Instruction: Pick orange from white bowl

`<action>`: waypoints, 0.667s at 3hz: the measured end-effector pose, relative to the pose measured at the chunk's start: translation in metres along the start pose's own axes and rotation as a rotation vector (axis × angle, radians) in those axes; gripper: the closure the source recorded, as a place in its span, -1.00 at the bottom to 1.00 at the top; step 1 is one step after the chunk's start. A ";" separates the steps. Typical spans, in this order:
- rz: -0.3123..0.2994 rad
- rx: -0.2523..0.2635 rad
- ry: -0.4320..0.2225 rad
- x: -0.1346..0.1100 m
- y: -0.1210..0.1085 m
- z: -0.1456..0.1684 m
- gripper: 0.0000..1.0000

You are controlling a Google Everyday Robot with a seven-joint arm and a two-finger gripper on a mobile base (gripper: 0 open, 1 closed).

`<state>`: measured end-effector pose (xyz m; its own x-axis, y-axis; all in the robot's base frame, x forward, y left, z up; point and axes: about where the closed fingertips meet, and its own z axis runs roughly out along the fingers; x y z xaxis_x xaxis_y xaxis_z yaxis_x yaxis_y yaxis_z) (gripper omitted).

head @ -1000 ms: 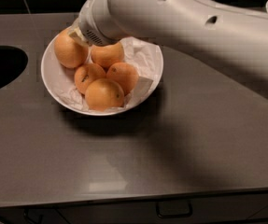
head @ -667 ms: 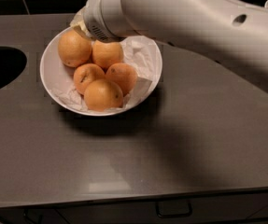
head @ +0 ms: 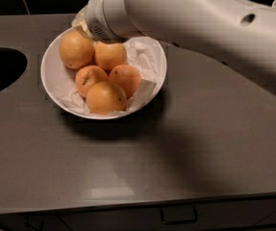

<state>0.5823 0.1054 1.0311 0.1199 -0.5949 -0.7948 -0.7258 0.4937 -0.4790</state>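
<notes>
Camera view, inspected: my gripper [head: 81,24] sits at the far-left rim of the white bowl [head: 51,76], mostly hidden behind my own wrist. I cannot tell whether it is open or closed. The orange [head: 76,49] lies at the bowl's left on crumpled paper [head: 144,57], apparently just beneath the gripper, beside four other oranges [head: 106,97].

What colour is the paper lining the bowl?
White paper, camera view; hand at far rim of the bowl.
</notes>
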 end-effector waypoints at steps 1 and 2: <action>0.000 0.000 0.000 0.000 0.000 0.000 -0.31; 0.006 0.005 -0.004 0.002 0.002 0.000 -0.77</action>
<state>0.5811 0.1050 1.0292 0.1183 -0.5893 -0.7992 -0.7229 0.5007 -0.4762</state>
